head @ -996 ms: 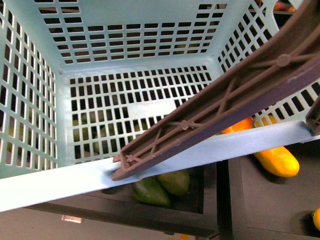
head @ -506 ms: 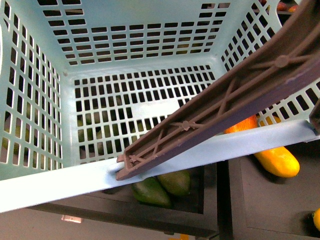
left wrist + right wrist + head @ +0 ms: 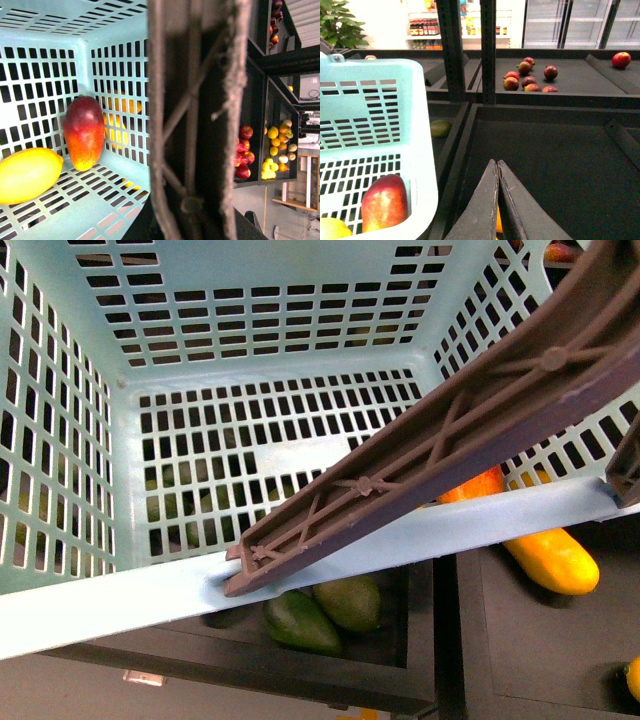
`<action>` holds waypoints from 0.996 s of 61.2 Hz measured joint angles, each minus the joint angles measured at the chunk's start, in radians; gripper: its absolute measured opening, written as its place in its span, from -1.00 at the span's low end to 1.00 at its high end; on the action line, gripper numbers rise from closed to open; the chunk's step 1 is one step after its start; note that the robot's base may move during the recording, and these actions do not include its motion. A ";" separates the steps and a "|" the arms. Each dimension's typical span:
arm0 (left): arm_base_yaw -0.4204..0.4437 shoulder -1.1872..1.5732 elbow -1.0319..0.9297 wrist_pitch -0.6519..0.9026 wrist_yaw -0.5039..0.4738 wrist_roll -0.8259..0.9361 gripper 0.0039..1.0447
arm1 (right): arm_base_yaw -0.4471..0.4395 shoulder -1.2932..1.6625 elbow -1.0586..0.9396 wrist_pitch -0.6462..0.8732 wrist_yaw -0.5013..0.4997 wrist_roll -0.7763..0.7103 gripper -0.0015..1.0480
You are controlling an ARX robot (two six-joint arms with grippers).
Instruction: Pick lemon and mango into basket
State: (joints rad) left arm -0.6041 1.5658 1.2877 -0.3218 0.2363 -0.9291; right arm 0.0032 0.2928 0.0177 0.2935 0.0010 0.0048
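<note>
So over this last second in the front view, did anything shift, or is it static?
Barely. The basket wobbled: its view slid slightly at the half-second mark, then returned close to where it started. The brown handle across its near rim shifted slightly with it. The green fruits and the long yellow fruit below did not move. Nothing was visibly grasped or released.
</note>
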 joint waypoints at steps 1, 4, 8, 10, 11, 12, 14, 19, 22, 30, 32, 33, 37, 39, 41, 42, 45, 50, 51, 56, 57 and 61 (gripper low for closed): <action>0.000 0.000 0.000 0.000 0.000 0.000 -0.91 | 0.000 -0.003 0.000 -0.003 0.000 0.000 -0.96; 0.000 0.000 0.000 0.000 0.000 0.000 -0.91 | 0.000 -0.020 0.000 -0.021 0.000 0.000 -0.96; 0.000 0.000 0.000 0.000 0.002 -0.001 -0.91 | 0.000 -0.040 0.000 -0.039 0.000 0.000 -0.96; 0.000 0.000 0.000 0.000 0.002 -0.001 -0.91 | 0.000 -0.049 0.000 -0.048 0.000 0.000 -0.96; 0.000 0.000 0.000 0.000 0.002 -0.001 -0.91 | 0.000 -0.052 0.000 -0.051 0.000 0.000 -0.96; 0.000 0.000 0.000 0.000 0.002 -0.001 -0.91 | 0.000 -0.058 0.000 -0.057 0.000 0.000 -0.96; 0.000 0.000 0.000 0.000 0.001 -0.001 -0.91 | 0.000 -0.064 0.000 -0.064 0.000 0.000 -0.96; 0.000 0.000 0.000 0.000 0.000 0.000 -0.91 | 0.000 -0.085 0.000 -0.085 0.000 0.000 -0.96; 0.000 0.000 0.000 0.000 -0.001 0.000 -0.91 | 0.000 -0.095 0.000 -0.095 0.000 0.000 -0.96; 0.000 0.000 0.000 0.000 0.000 0.000 -0.91 | 0.000 -0.165 0.000 -0.183 0.002 0.000 -0.96; 0.000 0.000 0.000 0.000 0.000 0.000 -0.91 | 0.000 -0.234 0.000 -0.267 0.002 0.000 -0.96; 0.000 0.000 0.000 0.000 0.000 0.000 -0.91 | 0.000 -0.254 0.000 -0.280 0.000 0.000 -0.96; 0.000 0.000 0.000 0.000 0.000 -0.001 -0.91 | 0.000 -0.282 0.000 -0.288 0.000 0.000 -0.96; 0.000 0.000 0.000 0.000 0.000 -0.001 -0.91 | 0.000 -0.283 0.000 -0.290 0.001 0.000 -0.96; 0.000 0.000 0.000 0.000 0.000 0.000 -0.91 | 0.000 -0.283 0.000 -0.291 0.001 0.000 -0.96; 0.000 0.000 0.000 0.000 0.000 0.000 -0.91 | 0.000 -0.283 0.000 -0.291 0.000 0.000 -0.96; 0.000 0.000 0.000 0.000 0.001 -0.001 -0.91 | 0.000 -0.285 0.000 -0.292 0.000 0.000 -0.96; 0.000 0.000 0.000 0.000 0.002 -0.003 -0.91 | 0.000 -0.286 0.000 -0.292 0.001 0.000 -0.96; 0.000 0.000 0.000 0.000 0.001 -0.002 -0.91 | 0.000 -0.286 0.000 -0.292 0.000 -0.001 -0.95; 0.000 0.000 0.000 0.000 -0.001 0.000 -0.91 | 0.000 -0.286 0.000 -0.292 0.000 -0.002 -0.73; 0.000 0.000 0.000 0.000 -0.001 0.000 -0.91 | 0.000 -0.286 0.000 -0.292 0.001 -0.002 -0.67; 0.000 0.000 0.000 0.000 -0.001 0.000 -0.91 | 0.000 -0.286 0.000 -0.292 0.000 -0.002 -0.47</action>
State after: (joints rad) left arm -0.6041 1.5658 1.2877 -0.3218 0.2356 -0.9291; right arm 0.0032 0.0067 0.0181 0.0013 0.0013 0.0032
